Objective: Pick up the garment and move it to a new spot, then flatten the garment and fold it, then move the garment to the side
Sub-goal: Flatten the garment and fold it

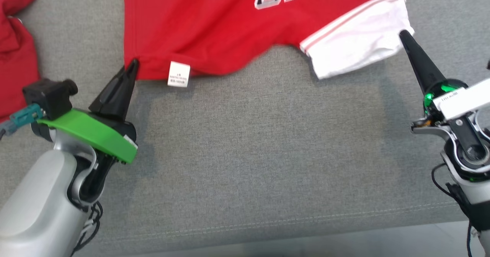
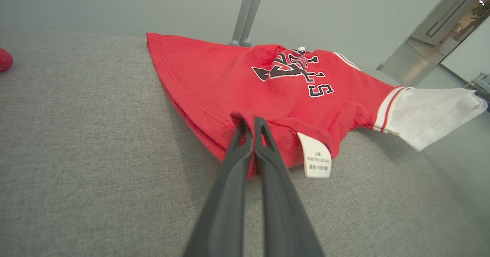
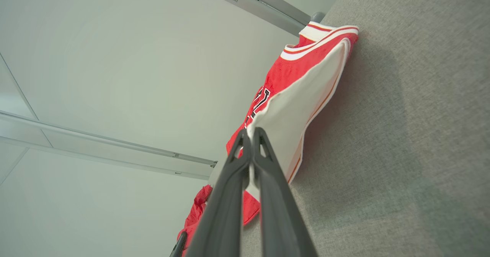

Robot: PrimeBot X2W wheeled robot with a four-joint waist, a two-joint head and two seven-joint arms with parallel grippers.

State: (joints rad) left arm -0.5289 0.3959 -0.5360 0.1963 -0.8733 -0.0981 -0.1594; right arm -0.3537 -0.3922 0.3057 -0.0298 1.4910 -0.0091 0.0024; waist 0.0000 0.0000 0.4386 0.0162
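Garment [image 1: 199, 27] pinched — left hand [image 1: 133, 63] on hem [image 1: 153, 72], right hand [image 1: 403, 34] on sleeve [image 1: 356, 46].

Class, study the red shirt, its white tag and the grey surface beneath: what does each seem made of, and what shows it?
The red shirt: soft knit cloth, probably cotton, matt; it drapes, wrinkles and has stitched hems. The white tag: thin label fabric, smooth, with small print. The grey surface: coarse woven upholstery, matt; weave and a seam show.
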